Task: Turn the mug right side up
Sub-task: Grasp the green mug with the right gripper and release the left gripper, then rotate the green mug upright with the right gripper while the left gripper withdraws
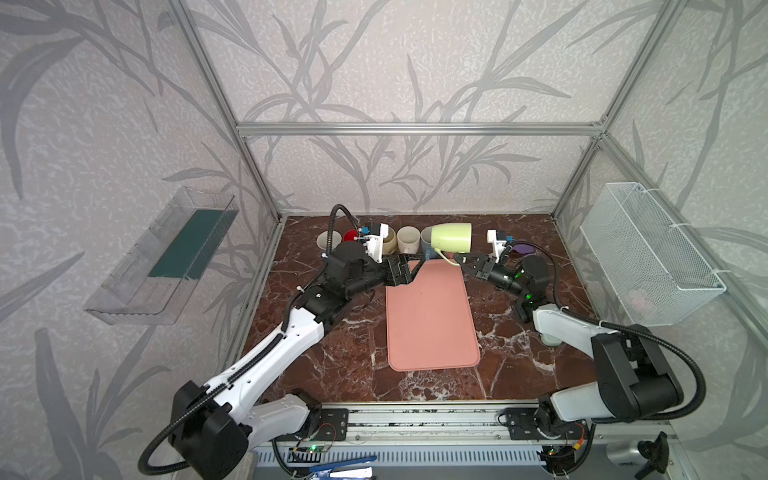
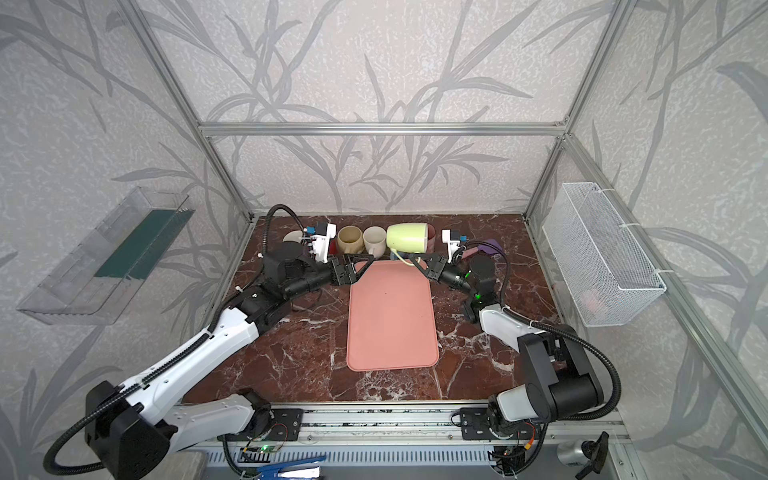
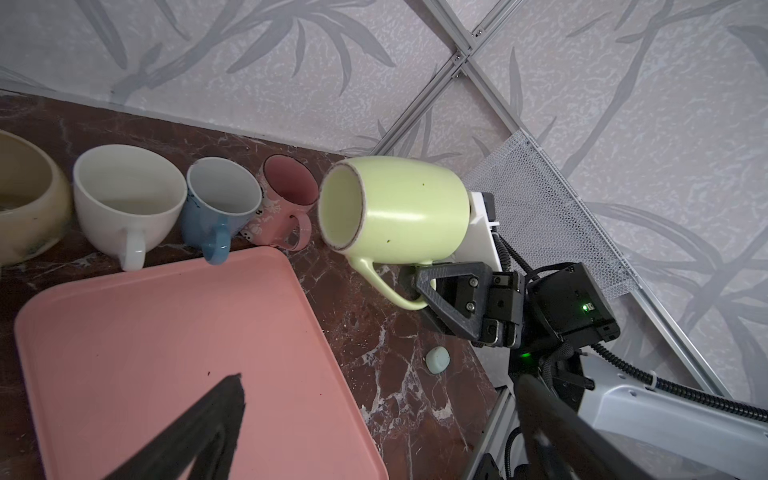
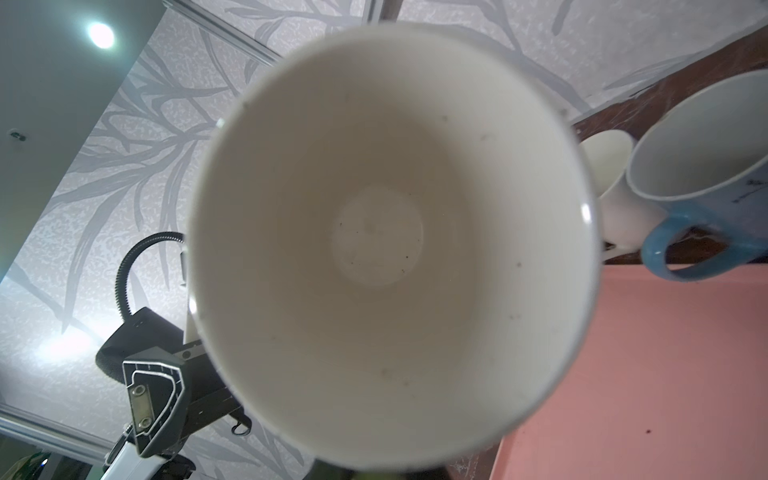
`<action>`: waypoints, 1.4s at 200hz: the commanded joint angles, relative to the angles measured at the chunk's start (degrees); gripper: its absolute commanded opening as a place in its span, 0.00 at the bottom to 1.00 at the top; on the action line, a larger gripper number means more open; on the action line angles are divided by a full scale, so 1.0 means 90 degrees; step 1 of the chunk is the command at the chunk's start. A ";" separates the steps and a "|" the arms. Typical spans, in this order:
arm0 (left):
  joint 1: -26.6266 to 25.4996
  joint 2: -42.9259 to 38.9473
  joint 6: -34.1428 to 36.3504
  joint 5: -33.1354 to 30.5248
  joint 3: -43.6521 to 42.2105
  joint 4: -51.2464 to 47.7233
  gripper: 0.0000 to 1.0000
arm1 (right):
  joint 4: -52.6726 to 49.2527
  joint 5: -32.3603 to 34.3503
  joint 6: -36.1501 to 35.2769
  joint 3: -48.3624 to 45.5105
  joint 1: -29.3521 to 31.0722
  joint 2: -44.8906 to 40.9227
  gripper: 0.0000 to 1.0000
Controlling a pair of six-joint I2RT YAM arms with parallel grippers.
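The green mug [image 1: 451, 237] lies on its side in the air over the far edge of the pink tray [image 1: 430, 324], just in front of the row of cups [image 3: 129, 195] at the back of the bench. Its long axis is roughly level, with the mouth facing the left arm. The right gripper [image 3: 409, 282] is narrowly pinched on the handle [image 3: 376, 279] hanging beneath it, while the left gripper [image 1: 417, 269] stands wide and empty just beside the mouth. The righting turn therefore probably falls to the right wrist, rolling the mouth upward.
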 commanded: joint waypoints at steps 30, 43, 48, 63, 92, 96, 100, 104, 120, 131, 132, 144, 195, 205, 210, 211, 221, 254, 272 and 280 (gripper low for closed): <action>0.0030 -0.0589 0.1142 -0.0999 0.0552 -0.1815 0.99 | -0.0937 0.0521 -0.0660 -0.0036 -0.0497 -0.0759 0.00; 0.0030 -0.0639 0.1340 -0.1203 0.0668 -0.2194 0.99 | -0.1347 0.0607 -0.0819 -0.0012 -0.0598 -0.0906 0.00; 0.0031 -0.0667 0.1401 -0.1304 0.0708 -0.2347 0.99 | -0.1572 0.0659 -0.0894 -0.0005 -0.0629 -0.0962 0.00; 0.0031 -0.0715 0.1597 -0.1618 0.0828 -0.2764 0.99 | -0.2243 0.0862 -0.1140 0.0068 -0.0713 -0.1154 0.00; 0.0030 -0.0804 0.1914 -0.2204 0.0934 -0.3417 0.99 | -0.3359 0.1252 -0.1619 0.0220 -0.0831 -0.1436 0.00; 0.0030 -0.0825 0.1951 -0.2230 0.0916 -0.3454 0.99 | -0.3501 0.1293 -0.1671 0.0268 -0.0852 -0.1456 0.00; 0.0031 -0.0862 0.1980 -0.2229 0.0891 -0.3479 0.99 | -0.3637 0.1332 -0.1729 0.0308 -0.0873 -0.1462 0.00; 0.0036 -0.0882 0.2002 -0.2235 0.0865 -0.3497 0.99 | -0.3756 0.1358 -0.1778 0.0345 -0.0890 -0.1462 0.00; 0.0030 -0.0993 0.2066 -0.2267 0.0718 -0.3550 0.99 | -0.4168 0.1422 -0.1944 0.0522 -0.0959 -0.1424 0.00; 0.0028 -0.1074 0.2120 -0.2316 0.0620 -0.3599 0.99 | -0.4409 0.1468 -0.2046 0.0623 -0.1017 -0.1394 0.00; 0.0030 -0.1076 0.2123 -0.2326 0.0605 -0.3605 0.99 | -0.4435 0.1471 -0.2051 0.0637 -0.1020 -0.1394 0.00; 0.0032 -0.1149 0.2167 -0.2376 0.0493 -0.3632 0.99 | -0.4711 0.1546 -0.2189 0.0777 -0.1085 -0.1356 0.00; 0.0026 -0.1474 0.2284 -0.2296 0.0047 -0.3362 0.99 | -0.5903 0.1972 -0.2999 0.1694 -0.1157 -0.0845 0.00; 0.0027 -0.1578 0.2299 -0.2188 -0.0062 -0.3208 0.99 | -0.6168 0.2149 -0.3266 0.1911 -0.1160 -0.0697 0.00; 0.0023 -0.1636 0.2301 -0.2180 -0.0104 -0.3157 0.99 | -0.6270 0.2236 -0.3355 0.2015 -0.1160 -0.0630 0.00; 0.0027 -0.1650 0.2302 -0.2179 -0.0108 -0.3154 0.99 | -0.6293 0.2255 -0.3374 0.2032 -0.1160 -0.0616 0.00; 0.0028 -0.1727 0.2321 -0.2220 -0.0142 -0.3137 0.99 | -0.6441 0.2408 -0.3486 0.2215 -0.1160 -0.0483 0.00; 0.0026 -0.1808 0.2286 -0.2392 -0.0212 -0.3191 0.99 | -0.6882 0.2736 -0.3707 0.2880 -0.1155 -0.0028 0.00; 0.0031 -0.1830 0.2254 -0.2459 -0.0252 -0.3181 0.99 | -0.7135 0.2957 -0.3862 0.3238 -0.1160 0.0215 0.00; 0.0031 -0.1831 0.2258 -0.2495 -0.0251 -0.3195 0.99 | -0.7228 0.3022 -0.3916 0.3359 -0.1160 0.0311 0.00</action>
